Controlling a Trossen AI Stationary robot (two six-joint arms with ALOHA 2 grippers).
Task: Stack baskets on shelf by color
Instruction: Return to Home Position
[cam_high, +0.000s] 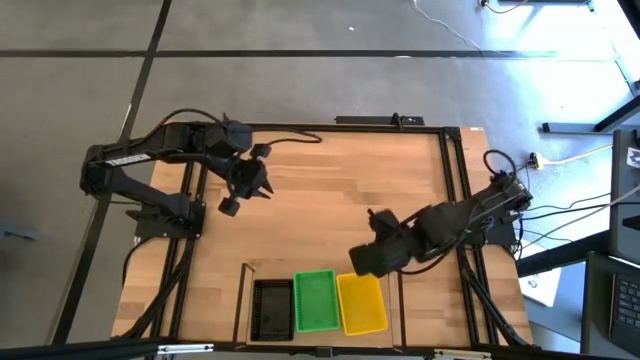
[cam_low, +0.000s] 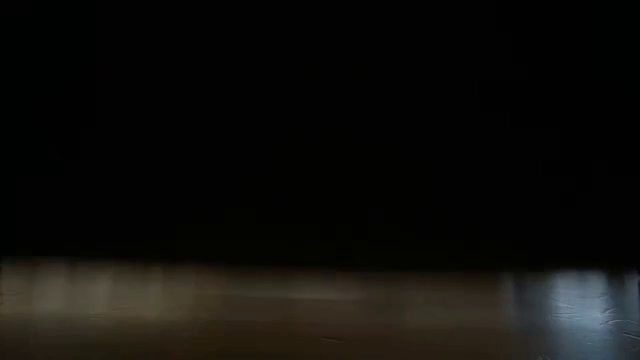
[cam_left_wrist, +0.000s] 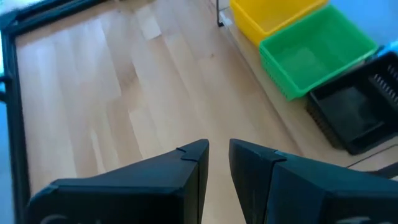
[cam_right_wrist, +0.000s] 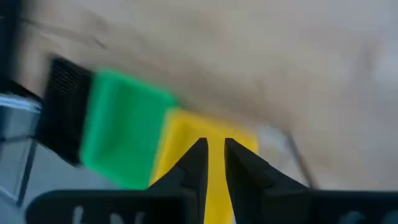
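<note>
Seen from above, a wooden desk (cam_high: 330, 190) is flanked by two dark robot arms. Three basket stacks are lined up side by side on the shelf (cam_left_wrist: 280, 115) at the desk's near edge: the black baskets (cam_high: 272, 308) on the left, the green baskets (cam_high: 315, 298) in the middle, touching both neighbours, and the yellow baskets (cam_high: 361, 303) on the right. How many baskets are nested in each stack cannot be told from these angles. No loose basket is seen on the desk, so the sorting is judged finished, with only the retreat of the arms left.

The right end effector (cam_right_wrist: 216, 146) is moving quickly, well above the far rim of the yellow stack. Its fingers are drawn almost together, with a slim gap between them, and nothing is gripped. The left end effector (cam_left_wrist: 219, 149) is still moving over bare wood at the far left, well apart from the shelf, its fingers likewise nearly closed and empty. The low camera is dark, and nothing can be made out in it.

The main risk is judged to lie with the right arm. If it is drawn back without being kept high, the yellow rim could be clipped by a fingertip. The stack could then be tipped, or pushed into the green one beside it. Because the shelf is set at the desk's edge, a knocked basket could be lost over the side.
</note>
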